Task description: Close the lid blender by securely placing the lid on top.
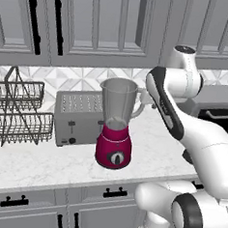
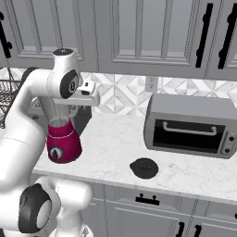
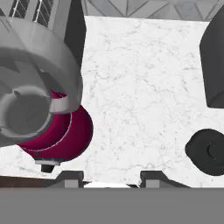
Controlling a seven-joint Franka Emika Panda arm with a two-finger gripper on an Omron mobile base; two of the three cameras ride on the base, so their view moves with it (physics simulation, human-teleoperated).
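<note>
The blender (image 1: 115, 130) stands upright on the marble worktop (image 1: 44, 164), its magenta base at the 6 o'clock end and its translucent grey jar above, open at the top with no lid fitted. The silver toaster (image 1: 79, 118) sits just beside it at the 9 o'clock side, and a wire dish rack (image 1: 19, 113) stands farther toward 9 o'clock. In the right base view the dark round lid (image 2: 144, 167) lies flat on the worktop, well apart from the blender toward 3 o'clock, in front of the toaster oven (image 2: 192, 125). The gripper (image 3: 111, 176) hangs above the worktop between blender and lid, its fingers spread apart and holding nothing. In the hand view the blender occupies the 9 o'clock region, seen from above, and the lid appears near 4 o'clock.
</note>
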